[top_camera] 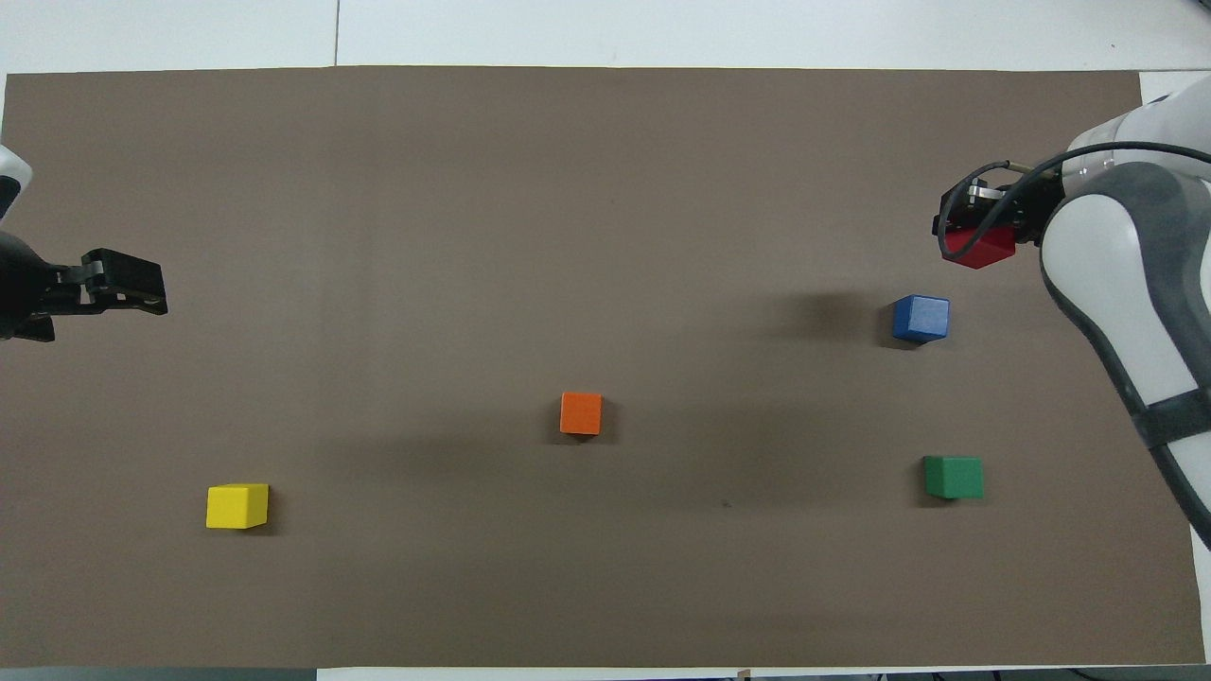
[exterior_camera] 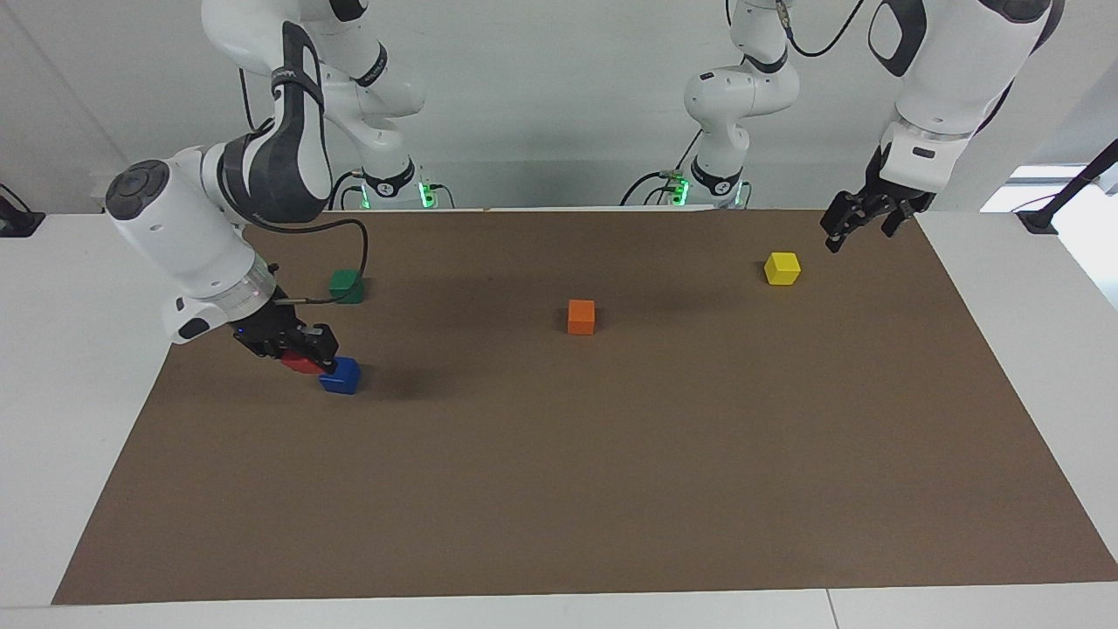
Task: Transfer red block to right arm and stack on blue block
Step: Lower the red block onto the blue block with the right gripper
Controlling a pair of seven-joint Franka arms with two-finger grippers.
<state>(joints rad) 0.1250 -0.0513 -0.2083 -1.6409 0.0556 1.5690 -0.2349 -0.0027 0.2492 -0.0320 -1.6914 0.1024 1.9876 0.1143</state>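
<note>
— While the camera across the table looks at them, what is the right gripper [exterior_camera: 307, 356] doing?

— It hangs low at about eight o'clock in that view, fingers clamped on the red block [exterior_camera: 302, 362]. The red block is up in the air, tilted, over the mat [exterior_camera: 559, 489] just beside the blue block [exterior_camera: 341, 376]. From here the two cubes seem to overlap at an edge, but I cannot tell whether they touch.

— And the blue block itself?

— Flat on the mat, toward the right arm's end of the table. A green block [exterior_camera: 347, 286] sits nearer to the robots than it.

— The other arm?

— The left gripper [exterior_camera: 860, 223] waits at two o'clock, fingers spread apart and holding nothing, over the mat's corner. A yellow block [exterior_camera: 783, 268] lies near it, and an orange block [exterior_camera: 581, 316] sits around the middle.

— Now from the high camera at the robots' own end?

— The right gripper [top_camera: 979, 227] shows at three o'clock, moving, gripping the red block [top_camera: 979, 248]. It appears a little apart from the blue block [top_camera: 920, 318], which lies toward three o'clock of centre.

— So not stacked?

— No, the blue block's top is bare. The green block [top_camera: 954, 477] is at four o'clock, the orange block [top_camera: 581, 413] near the centre, the yellow block [top_camera: 236, 505] at eight o'clock.

— And the left gripper [top_camera: 128, 284]?

— At nine o'clock, over the mat's [top_camera: 605, 586] edge, fingers apart, empty.
</note>
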